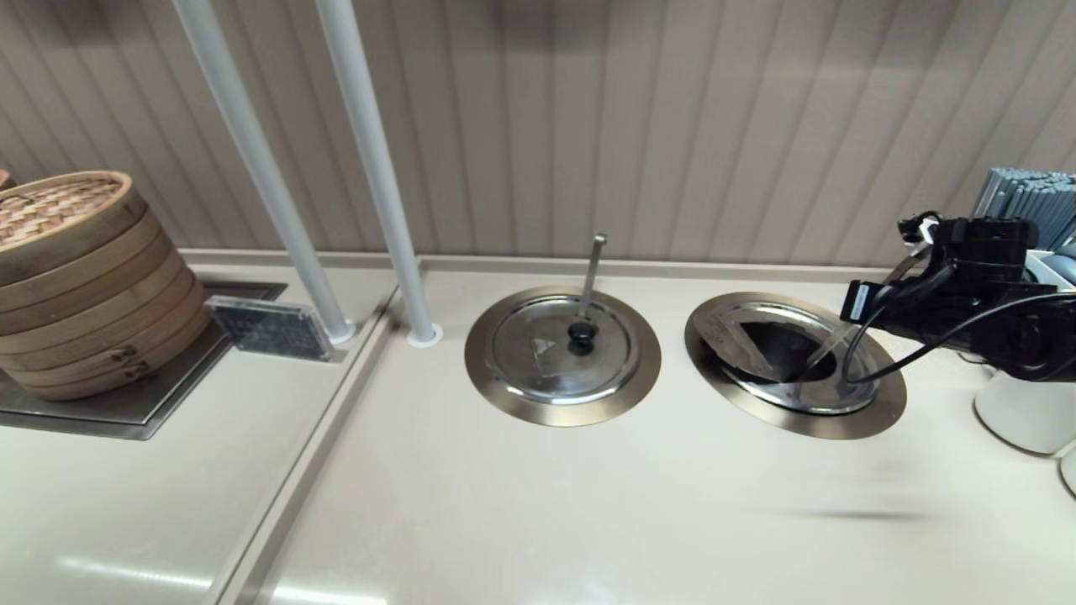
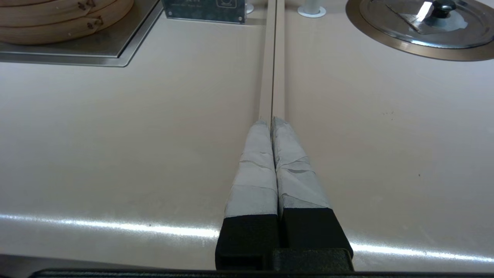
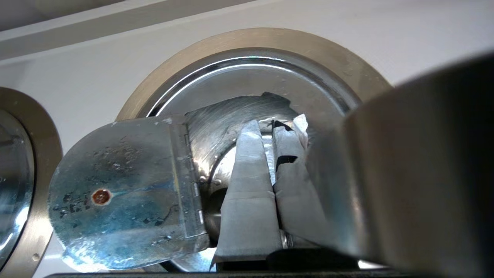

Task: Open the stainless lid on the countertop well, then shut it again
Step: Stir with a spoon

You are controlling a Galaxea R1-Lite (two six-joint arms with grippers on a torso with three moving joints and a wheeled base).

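Observation:
The stainless lid (image 1: 733, 334) on the right-hand countertop well (image 1: 883, 403) has its hinged flap tilted up, and the dark inside shows beneath it. In the right wrist view the flap's underside (image 3: 115, 193) faces me with a rivet at its centre. The knob is hidden behind it. My right gripper (image 1: 811, 363) reaches down into the opening beside the flap. It (image 3: 272, 127) is shut with nothing seen between its fingers. The slanting ladle handle (image 3: 405, 173) passes close beside it. My left gripper (image 2: 271, 121) is shut over the counter seam, away from both wells.
The twin lid (image 1: 561, 349) lies closed on the left well, its ladle handle (image 1: 593, 269) near upright. Bamboo steamers (image 1: 76, 277) stand at far left beside a small sign (image 1: 269, 328) and two white poles (image 1: 370, 168). A white container (image 1: 1021, 412) stands at right.

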